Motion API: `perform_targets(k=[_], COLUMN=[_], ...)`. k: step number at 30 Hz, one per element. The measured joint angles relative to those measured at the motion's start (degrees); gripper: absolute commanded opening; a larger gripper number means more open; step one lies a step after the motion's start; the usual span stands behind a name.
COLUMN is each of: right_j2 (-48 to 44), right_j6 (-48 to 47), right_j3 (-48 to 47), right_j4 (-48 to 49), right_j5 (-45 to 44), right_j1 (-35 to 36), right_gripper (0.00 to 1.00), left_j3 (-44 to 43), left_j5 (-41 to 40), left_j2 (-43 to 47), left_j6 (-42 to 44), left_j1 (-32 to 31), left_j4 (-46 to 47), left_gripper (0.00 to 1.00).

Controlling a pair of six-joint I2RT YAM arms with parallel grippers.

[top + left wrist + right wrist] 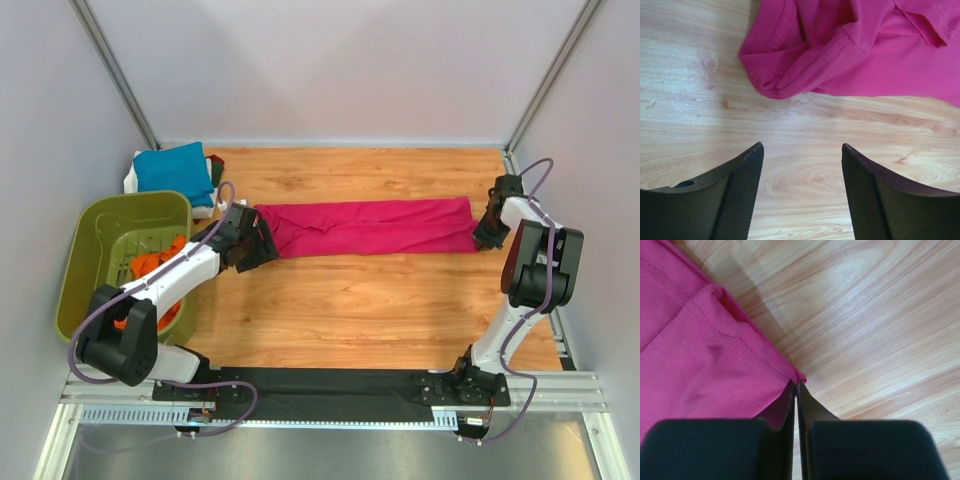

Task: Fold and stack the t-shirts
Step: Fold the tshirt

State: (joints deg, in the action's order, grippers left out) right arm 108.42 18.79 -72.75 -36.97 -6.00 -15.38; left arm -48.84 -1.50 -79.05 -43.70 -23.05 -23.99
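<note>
A magenta-pink t-shirt (370, 228) lies folded into a long band across the middle of the wooden table. My left gripper (256, 242) is open at the shirt's left end. In the left wrist view the gripper (802, 147) holds nothing, and the shirt's bunched end (805, 65) lies just ahead of the fingertips. My right gripper (487, 229) is at the shirt's right end. In the right wrist view the gripper (795, 384) is shut on the shirt's hemmed corner (715, 355). A folded teal-blue t-shirt (172, 168) lies on a white one (130, 181) at the back left. Orange t-shirts (152, 266) lie in the basket.
The olive-green plastic basket (112, 206) stands at the left edge, beside my left arm. A dark cloth item (216, 170) lies next to the teal stack. Pale walls enclose the table at the back and sides. Bare wood shows in front of the magenta shirt (370, 300).
</note>
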Motion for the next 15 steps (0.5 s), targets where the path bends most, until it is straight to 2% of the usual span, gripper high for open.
perform_targets(k=[10,15], right_j2=[0.0,0.0], right_j6=[-2.4,-2.8], right_j3=[-2.4,-2.4], right_j4=[-1.4,-1.8], right_j5=[-4.3,-4.4], right_j1=[0.0,0.1], right_gripper=[0.0,0.0], left_j3=[0.1,0.1], left_j5=[-3.8,-4.6], left_j2=[-1.6,-3.8], left_j6=[-1.0,-0.9], left_j1=[0.6,1.0], left_j4=[0.1,2.3], left_gripper=[0.66,0.56])
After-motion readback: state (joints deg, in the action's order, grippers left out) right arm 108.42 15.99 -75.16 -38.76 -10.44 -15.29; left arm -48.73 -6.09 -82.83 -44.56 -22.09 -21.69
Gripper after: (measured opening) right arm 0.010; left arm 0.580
